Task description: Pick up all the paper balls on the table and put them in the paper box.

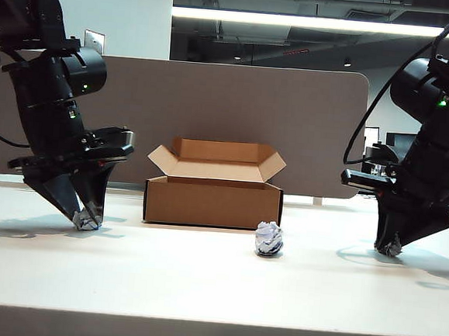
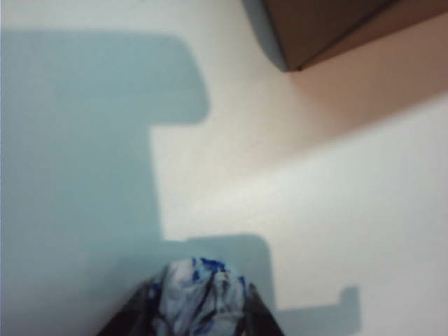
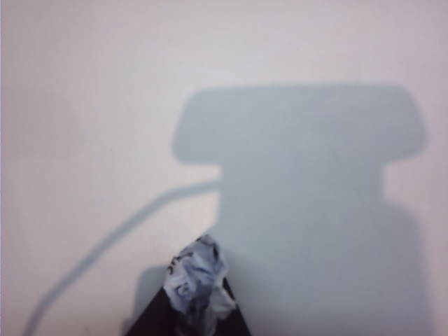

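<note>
Sitting on the off-white table (image 1: pixel 200 283): three paper balls, white with blue and black print. Middle ball (image 1: pixel 269 239) free, just in front of the paper box (image 1: pixel 212 202) near its right front corner, not touching it, nothing gripping it.

Left ball (image 1: pixel 88 219) down at table level, well left of the box, pinched between the fingers of the left gripper (image 1: pixel 87 218). Same ball (image 2: pixel 199 297) in left wrist view wedged between two dark fingertips (image 2: pixel 136 315), jaws pressed in on both sides of it. Box corner (image 2: pixel 329 28) visible beyond, well apart from the ball. Whether ball is lifted off the surface or resting on it: cannot tell.

Right ball (image 1: pixel 392 246) at table level, well right of the box, caught at the tip of the right gripper (image 1: pixel 390 245). In right wrist view same ball (image 3: pixel 198 280) squeezed between dark fingers (image 3: pixel 164 315), jaws nearly together around the wad. Only bare tabletop (image 3: pixel 105 105) and arm shadow around it.

Box: brown cardboard, flaps open and spread at top, standing at table middle in front of grey-brown partition panel (image 1: pixel 238 99). Interior not visible from the exterior view.

Both arms angled down steeply, left arm on left side, right arm on right side, neither crossing the middle.
</note>
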